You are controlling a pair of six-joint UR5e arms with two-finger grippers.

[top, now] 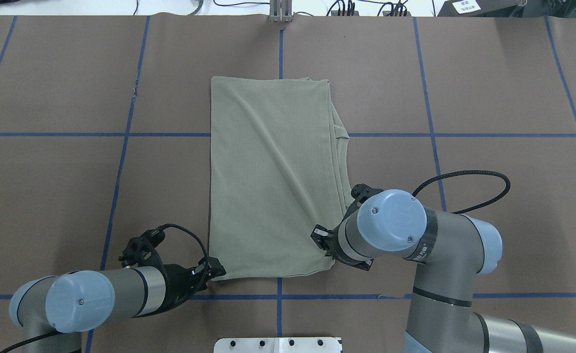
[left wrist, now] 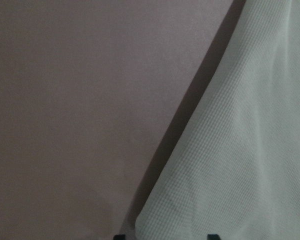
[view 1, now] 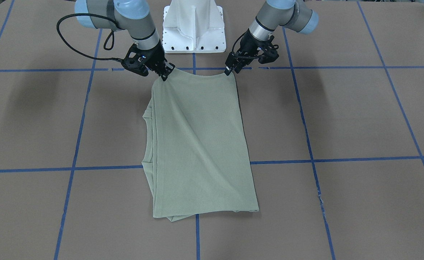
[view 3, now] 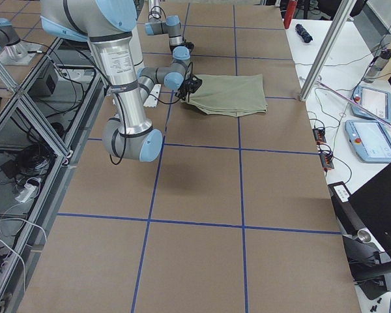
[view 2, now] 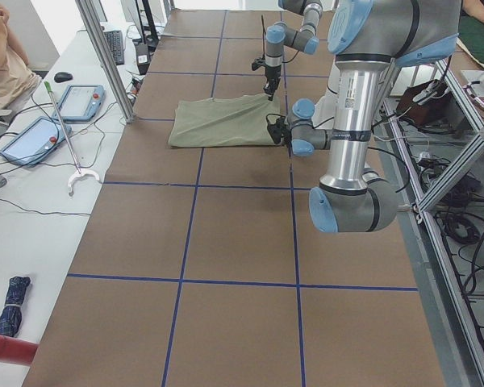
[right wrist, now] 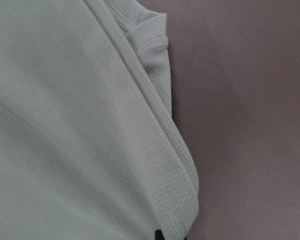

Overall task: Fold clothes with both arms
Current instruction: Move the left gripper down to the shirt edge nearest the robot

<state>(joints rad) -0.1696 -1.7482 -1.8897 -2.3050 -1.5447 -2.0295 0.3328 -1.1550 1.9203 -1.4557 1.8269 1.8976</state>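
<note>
The shirt (view 1: 201, 144) lies on the desk (view 1: 341, 119) straight in front of the white pedestal (view 1: 193, 29). It is already narrowed to a long rectangle, with the sleeves tucked in, as I judge. What is left, I think, is to fold it across its length. My right pincer (view 1: 166, 74) grips one corner of the edge nearest the pedestal and my left pincer is still open at the other, both held low and slanted down toward the cloth

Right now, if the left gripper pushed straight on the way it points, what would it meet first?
The shirt: its near corner sits right at the tip of the left gripper, so any advance likely runs into cloth. Whether over or under it, I cannot tell.
</note>
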